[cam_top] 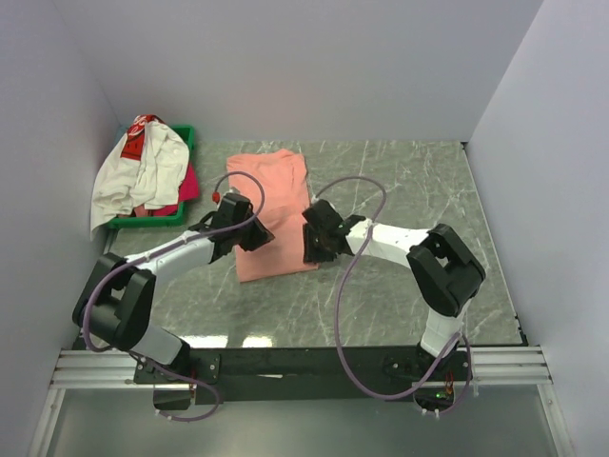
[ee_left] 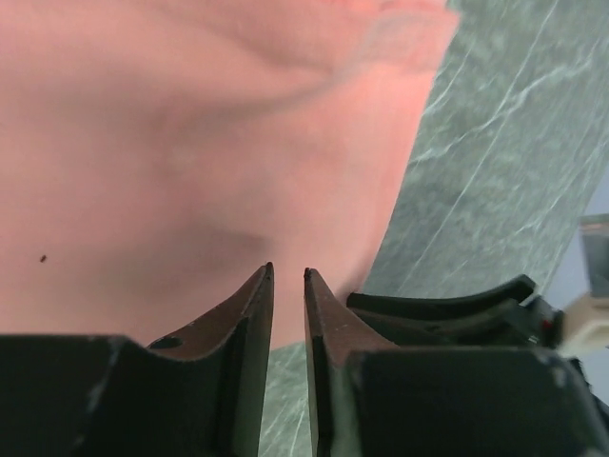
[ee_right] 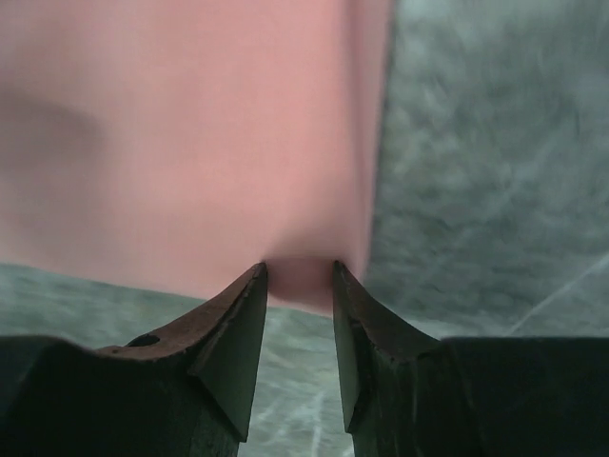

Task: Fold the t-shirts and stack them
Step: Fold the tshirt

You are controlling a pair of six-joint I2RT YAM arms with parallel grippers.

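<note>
Salmon-pink t-shirt (cam_top: 271, 205): folded, flat on table (cam_top: 428, 190), just right of green tray (cam_top: 184, 133). White t-shirt (cam_top: 143, 171) and magenta t-shirt (cam_top: 188, 181): heaped in that tray. Left gripper (ee_left: 287, 271): narrowly parted over salmon cloth; right gripper (ee_right: 300, 267): spread wider, astride its edge.

Illumination was even, diffuse and overhead, with faint shadows. Two glare patches marked the counter (cam_top: 428, 171) near edge. Both wrist views rendered the salmon-pink t-shirt (ee_left: 190, 143) soft and blurred.

No writing could be read anywhere. The red printed patch (cam_top: 136, 139) on the white t-shirt (cam_top: 152, 176), upper left of the frame, was too small to make out.
</note>
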